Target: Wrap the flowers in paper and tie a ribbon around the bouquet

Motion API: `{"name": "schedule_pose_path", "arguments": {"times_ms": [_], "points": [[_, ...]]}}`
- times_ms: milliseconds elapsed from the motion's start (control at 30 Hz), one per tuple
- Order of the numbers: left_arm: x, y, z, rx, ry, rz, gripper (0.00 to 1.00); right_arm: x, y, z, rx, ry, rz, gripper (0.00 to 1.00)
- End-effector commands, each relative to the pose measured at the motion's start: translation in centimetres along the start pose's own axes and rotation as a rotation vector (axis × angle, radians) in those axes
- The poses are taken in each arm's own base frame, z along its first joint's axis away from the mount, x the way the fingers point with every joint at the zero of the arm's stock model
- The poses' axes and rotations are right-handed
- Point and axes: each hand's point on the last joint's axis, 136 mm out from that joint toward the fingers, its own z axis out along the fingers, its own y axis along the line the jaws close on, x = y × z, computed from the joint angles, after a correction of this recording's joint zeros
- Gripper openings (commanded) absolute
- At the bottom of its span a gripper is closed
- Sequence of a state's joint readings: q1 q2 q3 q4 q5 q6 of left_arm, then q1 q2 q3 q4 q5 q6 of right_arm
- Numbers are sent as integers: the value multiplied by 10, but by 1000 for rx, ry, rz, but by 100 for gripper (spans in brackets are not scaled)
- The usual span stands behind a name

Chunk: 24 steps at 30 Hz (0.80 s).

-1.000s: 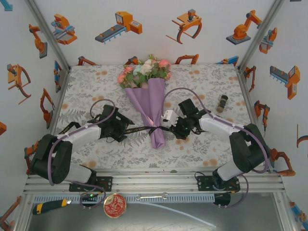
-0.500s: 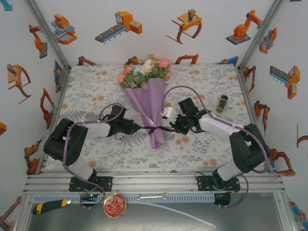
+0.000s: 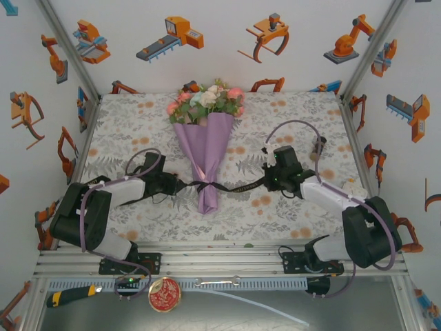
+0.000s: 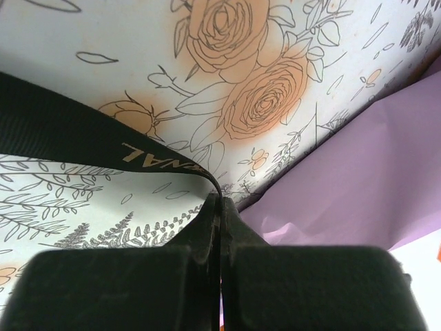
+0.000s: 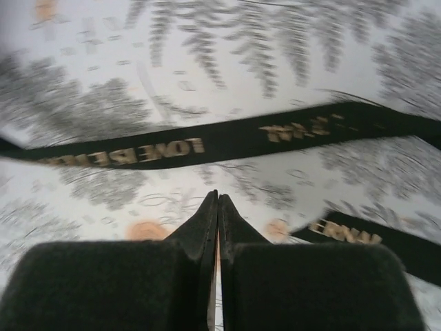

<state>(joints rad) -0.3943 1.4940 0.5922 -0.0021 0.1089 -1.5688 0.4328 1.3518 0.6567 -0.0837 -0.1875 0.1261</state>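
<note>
My left hand is pressed together, pinching the narrow black lettered ribbon right beside the lilac-purple paper cone. The ribbon crosses the cone's narrow lower part. The bouquet of pink, white and pale blue flowers lies mid-surface, heads pointing away from me. My right hand is closed too, its tips just short of the ribbon's other tail.

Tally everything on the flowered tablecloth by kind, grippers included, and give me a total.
bouquet: 1
ribbon: 1
small dark cylinder: 1
grippers, the left gripper and the right gripper: 2
Total: 5
</note>
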Motion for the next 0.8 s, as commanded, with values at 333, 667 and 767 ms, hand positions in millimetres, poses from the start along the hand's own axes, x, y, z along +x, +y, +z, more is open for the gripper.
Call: {"name": "schedule_pose_path", "arguments": {"times_ms": [333,667,767], "points": [[1,3,-10,-50,-4,87,0,-25,132,33,-451,-70,-470,72],[-12,5,-16,-48,-35,107,0,-36,88,62,-159,-94,-276,0],[-29,15,-20,-58,-54,109,0,-34,50,54,-88,-147,-30,0]]}}
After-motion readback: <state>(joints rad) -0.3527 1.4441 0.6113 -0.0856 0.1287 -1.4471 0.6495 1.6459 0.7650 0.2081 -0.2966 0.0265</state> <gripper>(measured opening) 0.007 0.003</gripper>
